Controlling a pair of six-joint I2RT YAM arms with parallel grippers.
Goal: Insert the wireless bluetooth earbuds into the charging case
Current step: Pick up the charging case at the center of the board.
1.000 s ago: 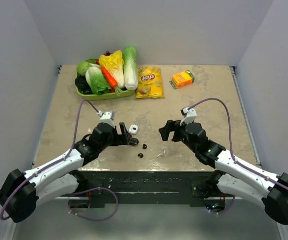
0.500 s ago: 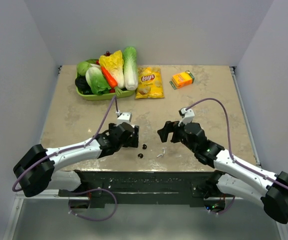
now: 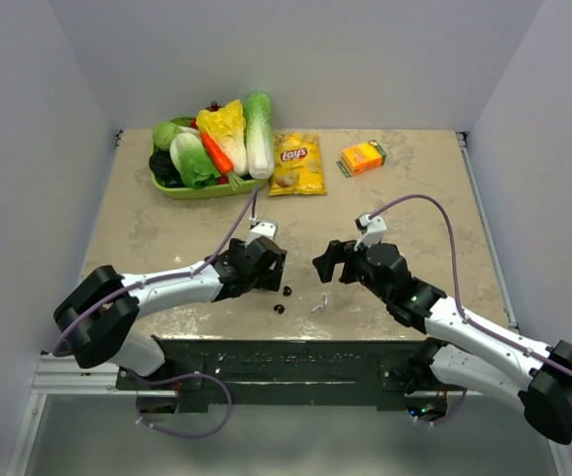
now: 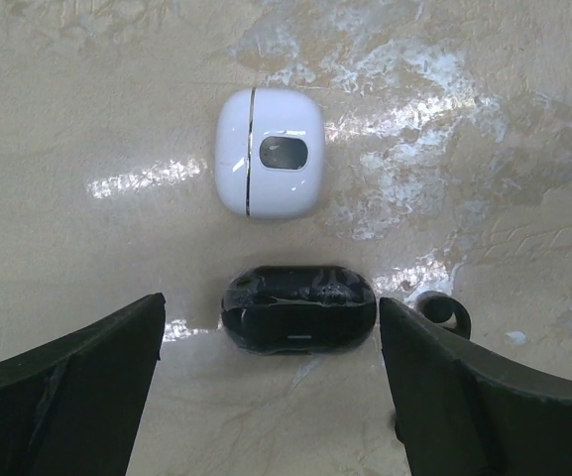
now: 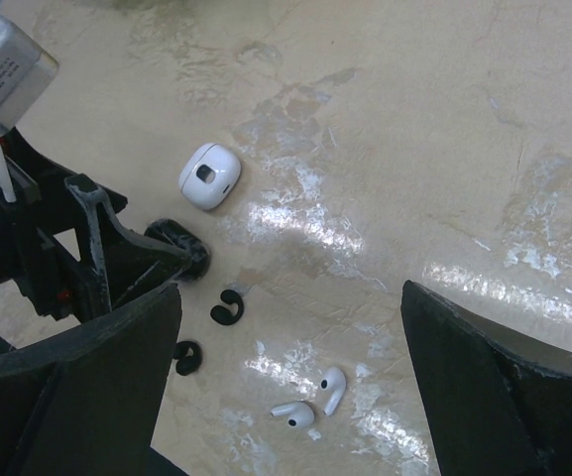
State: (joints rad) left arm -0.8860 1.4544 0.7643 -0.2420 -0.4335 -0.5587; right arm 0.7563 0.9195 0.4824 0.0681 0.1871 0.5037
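Two black earbuds [image 5: 228, 307] lie just right of the black case [image 4: 298, 309], itself lengthwise between the spread fingers of the left gripper [image 4: 271, 305]; the right gripper [image 5: 290, 291] hangs open too.

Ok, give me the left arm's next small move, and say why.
Probably lower the left gripper and close it on the glossy black oval charging case. Its open jaws stand on either side of that case on the beige marbled table. The two tiny black earbuds lie loose beside it, so the case likely needs steadying first.
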